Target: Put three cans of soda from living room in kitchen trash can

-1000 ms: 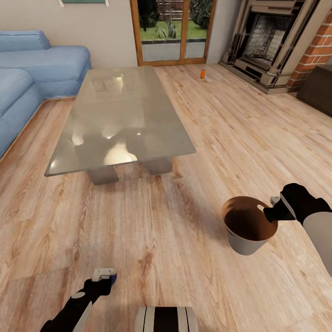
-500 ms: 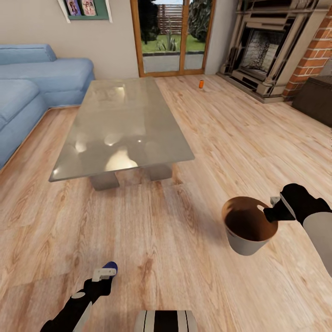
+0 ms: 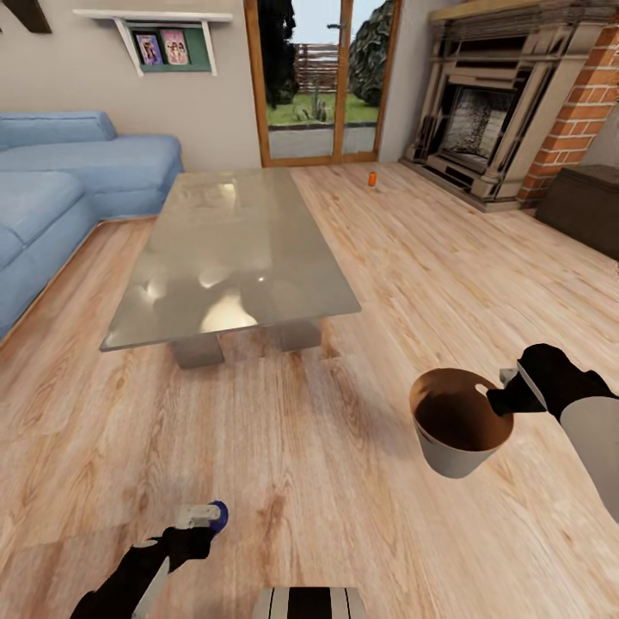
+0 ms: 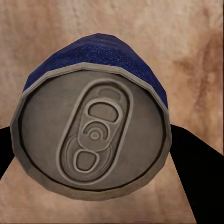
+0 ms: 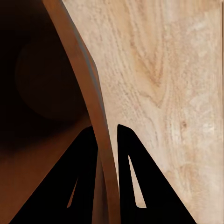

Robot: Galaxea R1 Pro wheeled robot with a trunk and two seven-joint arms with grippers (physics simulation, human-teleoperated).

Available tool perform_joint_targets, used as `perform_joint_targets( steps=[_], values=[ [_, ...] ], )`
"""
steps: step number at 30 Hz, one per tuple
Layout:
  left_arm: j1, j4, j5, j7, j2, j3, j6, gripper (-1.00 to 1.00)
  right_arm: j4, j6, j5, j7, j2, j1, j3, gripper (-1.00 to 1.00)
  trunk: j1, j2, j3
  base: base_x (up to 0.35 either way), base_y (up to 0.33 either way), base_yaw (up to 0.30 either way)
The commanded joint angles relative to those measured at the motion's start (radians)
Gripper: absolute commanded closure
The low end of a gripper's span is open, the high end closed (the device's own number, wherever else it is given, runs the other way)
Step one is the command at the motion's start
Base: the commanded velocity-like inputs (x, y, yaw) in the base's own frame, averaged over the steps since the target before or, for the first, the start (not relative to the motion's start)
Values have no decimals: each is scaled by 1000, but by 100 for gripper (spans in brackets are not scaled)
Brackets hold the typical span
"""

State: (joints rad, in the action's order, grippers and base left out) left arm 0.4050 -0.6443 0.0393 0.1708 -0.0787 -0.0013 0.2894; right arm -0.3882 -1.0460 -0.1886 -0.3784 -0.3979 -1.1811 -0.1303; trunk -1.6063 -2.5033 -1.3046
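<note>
Nearest us, our left gripper (image 3: 202, 516) has its jaws clamped on the blue can (image 4: 93, 135), silvery top toward the wrist camera, low over the wood floor (image 3: 327, 481). Farther out on our right, the right gripper (image 3: 509, 398) has its jaws pinched on the bucket (image 3: 456, 421) rim, one finger (image 5: 81, 186) inside and one outside. Beyond the glass table (image 3: 232, 249), an orange can (image 3: 372, 179) stands on the floor near the glass doors (image 3: 318, 86) and fireplace (image 3: 481, 120).

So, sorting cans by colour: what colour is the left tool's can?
Dark blue can, silvery top; clearest in the left wrist view.
</note>
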Motion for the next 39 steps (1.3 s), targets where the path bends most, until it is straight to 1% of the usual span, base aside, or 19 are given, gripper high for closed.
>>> perform_joint_targets(
  steps=[1, 3, 6, 9, 11, 14, 15, 17, 19, 22, 25, 27, 28, 29, 30, 32, 33, 36, 39],
  values=[
    [33, 1, 0, 25, -6, 2, 41, 100, 0, -1, 8, -3, 2, 0, 2, 100, 0, 0, 4, 0, 0, 0],
    [74, 3, -1, 39, -12, 4, 82, 100, 1, -1, 8, -3, 7, 0, 2, 100, 1, 1, 12, 0, 0, 0],
    [153, -4, 2, 88, -68, 5, 261, 100, 2, -1, 9, -3, 25, 12, 3, 100, 3, 1, 23, 0, 0, 0],
    [210, -4, 1, 170, -106, 6, 366, 100, 3, -1, 9, -1, 44, 33, 3, 100, 4, 2, 35, 0, 0, 0],
    [265, -2, 0, 243, -127, 5, 441, 100, 3, -1, 9, 2, 63, 49, 3, 100, 5, 3, 43, 0, 0, 0],
    [363, 5, -4, 387, -181, 5, 561, 100, 2, -1, 5, 7, 103, 78, 3, 100, 6, 3, 54, 0, 0, 0],
    [382, 5, -5, 442, -204, 4, 594, 100, 2, -1, 5, 8, 114, 83, 2, 100, 10, 10, 57, 0, 0, 0],
    [413, 4, -7, 526, -230, 3, 650, 100, 2, -1, 4, 9, 126, 90, 2, 100, 18, 24, 64, 0, 0, 0],
    [457, 6, -9, 625, -247, -1, 699, 100, 2, -1, 3, 9, 139, 96, 1, 100, 25, 38, 70, 0, 0, 0],
    [497, 7, -11, 720, -254, -5, 727, 100, 2, -1, 3, 15, 157, 104, 0, 100, 37, 59, 79, 0, 0, 0],
    [539, 2, -11, 832, -250, -21, 758, 100, 2, -1, 4, 55, 186, 110, -9, 100, 48, 80, 89, 0, 0, 0],
    [564, -2, -12, 904, -243, -59, 758, 100, 3, -1, 5, 78, 208, 114, -12, 100, 56, 94, 95, 0, 0, 0],
    [581, -3, -12, 947, -232, -97, 758, 100, 3, -1, 5, 87, 223, 116, -14, 100, 60, 101, 98, 0, 0, 0],
    [599, -5, -11, 993, -205, -155, 758, 100, 3, -1, 5, 96, 243, 119, -17, 100, 64, 108, 101, 0, 0, 0],
    [602, -5, -11, 1002, -192, -173, 758, 100, 3, -1, 5, 98, 250, 119, -18, 100, 68, 115, 104, 0, 0, 0],
    [611, -6, -14, 1024, -126, -224, 758, 100, 7, -1, 5, 106, 274, 120, -20, 100, 75, 129, 111, 0, 0, 0],
    [612, -6, -16, 1027, -111, -232, 758, 100, 9, -1, 5, 110, 279, 121, -21, 100, 79, 136, 114, 0, 0, 0],
    [616, -7, -59, 1035, -28, -260, 758, 100, 29, -1, 5, 154, 315, 122, -21, 100, 91, 157, 123, 0, 0, 0],
    [618, -7, -98, 1037, 17, -267, 758, 100, 39, -1, 6, 168, 336, 121, -22, 100, 102, 178, 133, 0, 0, 0]
  ],
)
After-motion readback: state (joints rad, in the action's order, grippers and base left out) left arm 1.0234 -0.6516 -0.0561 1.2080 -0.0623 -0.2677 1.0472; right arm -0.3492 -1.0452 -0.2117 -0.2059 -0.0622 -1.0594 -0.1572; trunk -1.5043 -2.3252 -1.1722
